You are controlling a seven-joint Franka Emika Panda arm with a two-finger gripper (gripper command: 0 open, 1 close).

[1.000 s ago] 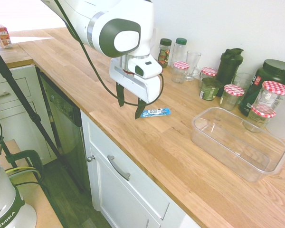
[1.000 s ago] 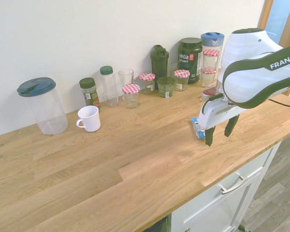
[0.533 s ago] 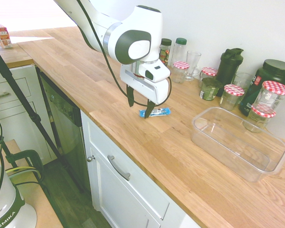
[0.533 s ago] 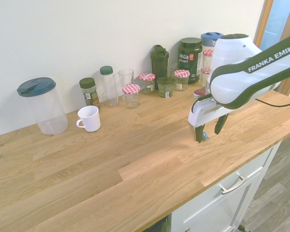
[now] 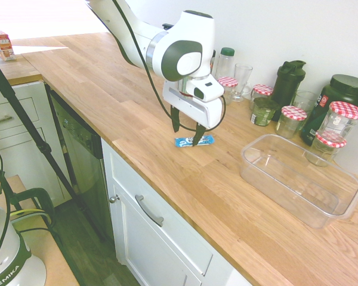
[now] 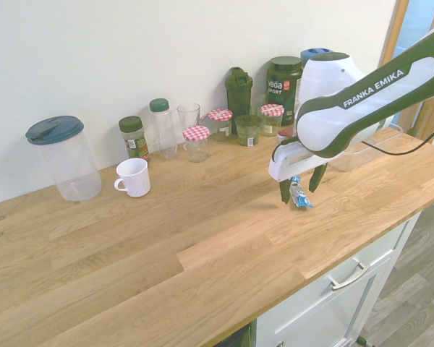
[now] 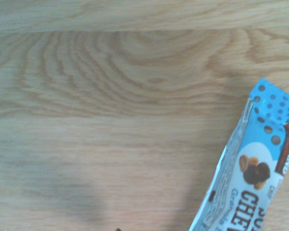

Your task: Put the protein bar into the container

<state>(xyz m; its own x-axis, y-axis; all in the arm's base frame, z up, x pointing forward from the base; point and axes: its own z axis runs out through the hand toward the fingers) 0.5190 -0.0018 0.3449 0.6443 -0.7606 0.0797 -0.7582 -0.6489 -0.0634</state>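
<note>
Tool [image 5: 186,136] low over bench [image 5: 107,101], fingers apart, straddling protein bar [image 5: 194,141] lying flat, ungripped; spread apparently set for a pinch across its narrow width. Container [image 5: 298,179] well apart, open side up, ready for the drop.
</note>
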